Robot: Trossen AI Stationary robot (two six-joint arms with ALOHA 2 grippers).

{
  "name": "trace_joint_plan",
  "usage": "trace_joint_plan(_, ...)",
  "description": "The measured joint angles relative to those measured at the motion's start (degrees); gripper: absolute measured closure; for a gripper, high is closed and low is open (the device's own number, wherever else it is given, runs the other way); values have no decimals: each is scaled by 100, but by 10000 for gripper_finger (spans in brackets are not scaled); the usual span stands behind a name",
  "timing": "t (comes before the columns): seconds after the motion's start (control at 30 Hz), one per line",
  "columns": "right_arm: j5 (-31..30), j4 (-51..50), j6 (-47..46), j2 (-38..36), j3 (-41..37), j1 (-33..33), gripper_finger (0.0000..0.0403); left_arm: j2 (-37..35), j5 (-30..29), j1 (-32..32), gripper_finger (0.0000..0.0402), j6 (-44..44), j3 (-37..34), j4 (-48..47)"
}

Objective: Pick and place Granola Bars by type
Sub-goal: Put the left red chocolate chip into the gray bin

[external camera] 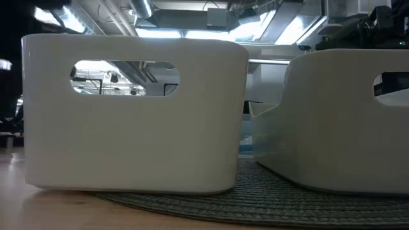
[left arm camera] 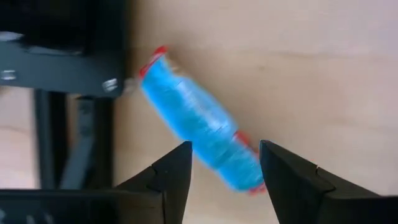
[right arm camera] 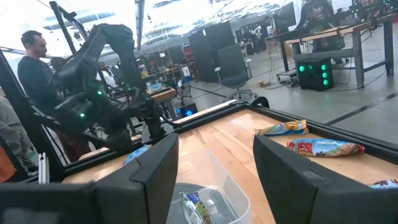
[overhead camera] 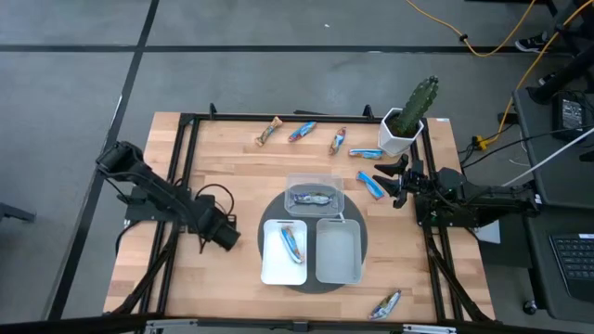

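Observation:
A blue bar with red ends [left arm camera: 199,121] lies flat on the wood beside a black frame rail. My left gripper [left arm camera: 225,163] is open above it, pointing down, one finger on each side of the bar's nearer end; in the high view the left gripper [overhead camera: 224,237] hides this bar. A blue-orange bar [overhead camera: 291,243] lies in the white tray [overhead camera: 269,264], and another bar [overhead camera: 312,197] in the clear tray [overhead camera: 329,178]. My right gripper [overhead camera: 399,182] [right arm camera: 214,180] waits open by the table's right edge, next to a blue bar [overhead camera: 371,186].
The grey tray [overhead camera: 339,264] and the other trays sit on a round dark mat [external camera: 255,198]. Loose bars lie along the far edge [overhead camera: 268,133] [overhead camera: 302,131] [overhead camera: 338,141] [overhead camera: 367,153], and one near the near-right corner [overhead camera: 387,303]. A potted cactus [overhead camera: 408,116] stands at the far right. A person [right arm camera: 37,68] stands beyond the table.

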State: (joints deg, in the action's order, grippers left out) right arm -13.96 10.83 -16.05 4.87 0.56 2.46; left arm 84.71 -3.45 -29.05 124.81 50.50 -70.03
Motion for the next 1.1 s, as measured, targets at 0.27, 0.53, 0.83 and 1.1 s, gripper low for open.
trace_joint_plan(0.27, 0, -2, 2, -1, 0, 0, 193, 0, -111, 306, 175, -7, -312, 209)
trace_joint_plan(0.53, 0, -2, 4, -1, 0, 0, 193, 0, 66, 277, 135, -2, -343, 250)
trace_joint_plan(0.83, -4, -2, 186, 0, 0, -1, 193, 4, 377, 132, 123, 48, -767, 902)
trace_joint_plan(1.1, -4, 0, 160, 0, 0, 0, 193, -17, 335, 90, 127, 2, -1226, 1537)
